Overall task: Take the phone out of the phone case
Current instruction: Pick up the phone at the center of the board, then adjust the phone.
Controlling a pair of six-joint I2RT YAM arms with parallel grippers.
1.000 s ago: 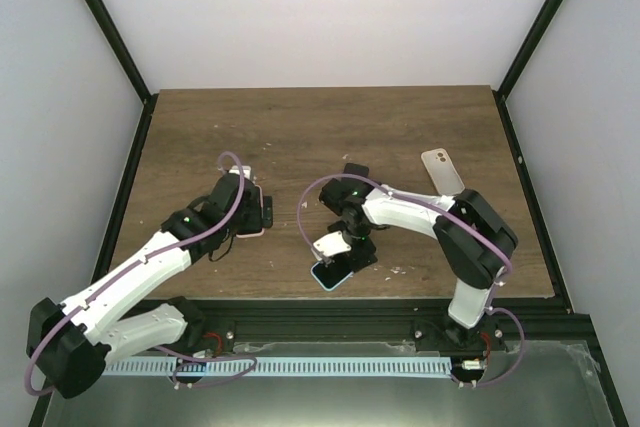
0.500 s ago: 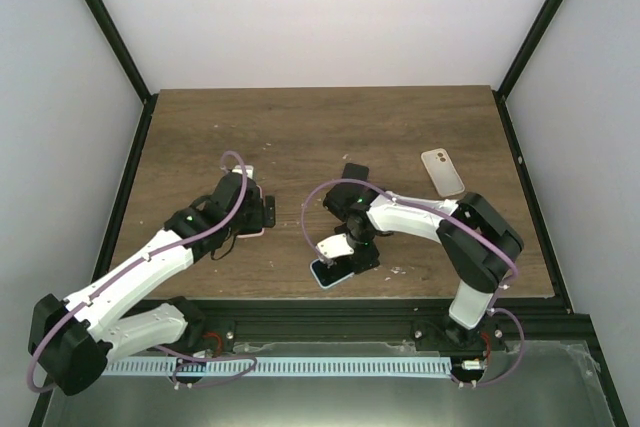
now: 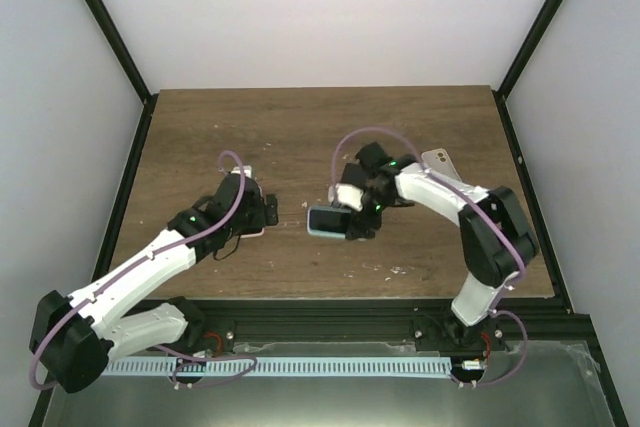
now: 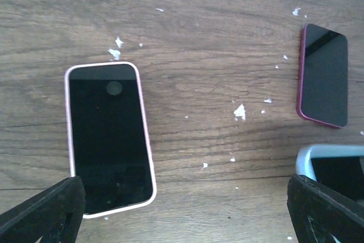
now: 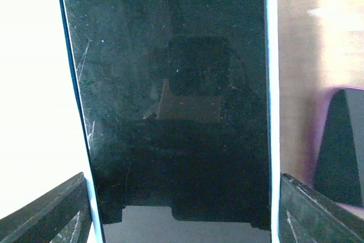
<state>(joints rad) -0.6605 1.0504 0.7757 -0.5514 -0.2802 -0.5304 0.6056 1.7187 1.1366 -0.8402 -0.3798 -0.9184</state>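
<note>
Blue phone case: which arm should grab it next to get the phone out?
Left. The left arm has open, empty jaws right beside the blue-cased phone, while the right arm has its jaws busy clamping it.

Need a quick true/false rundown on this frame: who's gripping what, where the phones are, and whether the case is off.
1. The right gripper holds the light-blue-cased phone above the table. True.
2. The left gripper is shut on the pink-cased phone. False: its fingers are spread wide and the phone lies flat, untouched.
3. A dark red phone lies on the table, apart from the pink-cased phone. True.
4. The light-blue-cased phone is already out of its case. False: the right wrist view shows the blue rim bordering the screen.
</note>
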